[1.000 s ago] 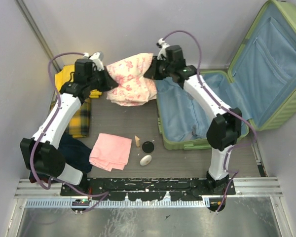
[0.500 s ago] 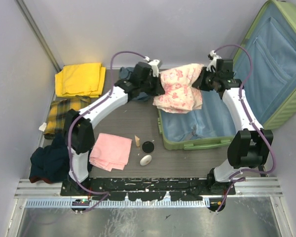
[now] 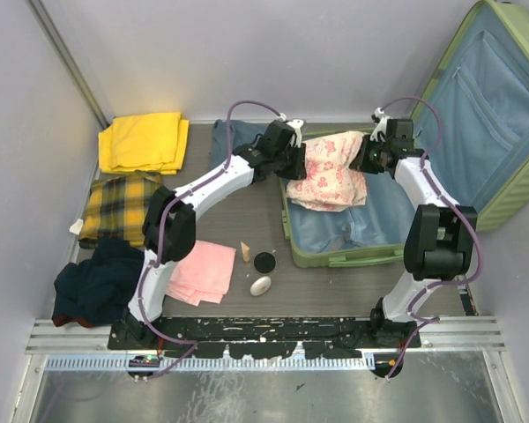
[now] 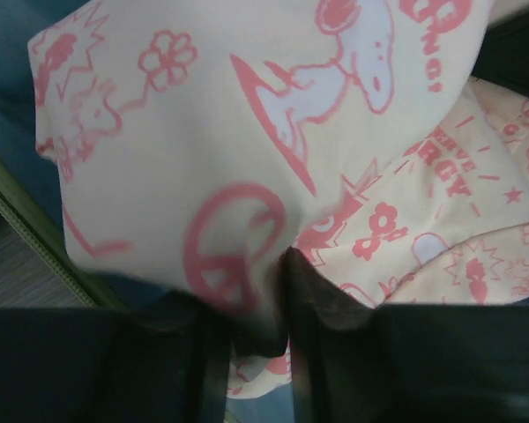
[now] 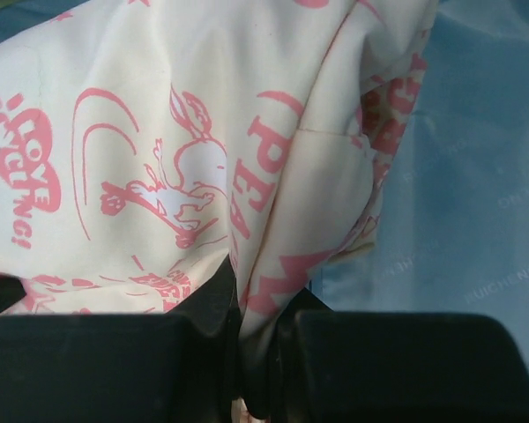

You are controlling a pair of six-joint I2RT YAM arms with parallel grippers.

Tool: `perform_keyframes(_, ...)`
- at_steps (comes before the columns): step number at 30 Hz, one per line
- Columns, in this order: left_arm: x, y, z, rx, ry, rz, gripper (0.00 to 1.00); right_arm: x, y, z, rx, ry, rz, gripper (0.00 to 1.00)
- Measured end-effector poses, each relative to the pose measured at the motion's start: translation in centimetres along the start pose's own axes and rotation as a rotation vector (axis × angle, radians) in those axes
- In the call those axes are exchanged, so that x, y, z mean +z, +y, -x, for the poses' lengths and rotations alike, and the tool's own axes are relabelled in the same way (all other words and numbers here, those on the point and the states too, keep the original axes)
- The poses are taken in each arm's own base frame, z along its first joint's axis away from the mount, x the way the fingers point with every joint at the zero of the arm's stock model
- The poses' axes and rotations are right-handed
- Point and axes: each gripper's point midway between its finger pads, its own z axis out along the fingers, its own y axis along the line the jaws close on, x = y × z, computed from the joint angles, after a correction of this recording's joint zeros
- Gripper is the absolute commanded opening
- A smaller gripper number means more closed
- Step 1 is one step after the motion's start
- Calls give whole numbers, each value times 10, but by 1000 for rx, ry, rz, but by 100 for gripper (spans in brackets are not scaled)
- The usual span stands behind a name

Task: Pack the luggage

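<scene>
I see a soft cream garment (image 3: 331, 172), printed with pink cartoon figures, hanging in loose folds between my arms. The left gripper (image 4: 286, 264) is pinched on one bunched edge and the right gripper (image 5: 238, 291) is clamped on another, both above the luggage (image 3: 335, 258), a rigid light-green ribbed shell lined in smooth blue fabric. It lies open on the right of the table (image 3: 247, 211), base flat and lid tipped up toward the far right; its hinged side, and I think its long axis, runs near-to-far.
</scene>
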Motion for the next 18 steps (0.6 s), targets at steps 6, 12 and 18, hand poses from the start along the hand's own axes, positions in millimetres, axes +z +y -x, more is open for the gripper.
perform_keyframes(6, -8, 5, 14, 26, -2, 34, 78, 38, -11, -15, 39, 36, 13, 1)
perform_keyframes(12, -37, 12, 40, 41, -46, 51, 82, 64, -18, -29, 80, 62, 13, 1)
perform_keyframes(18, -99, 50, 75, 0, -134, 108, 83, 76, -1, -23, 71, 27, 47, 1)
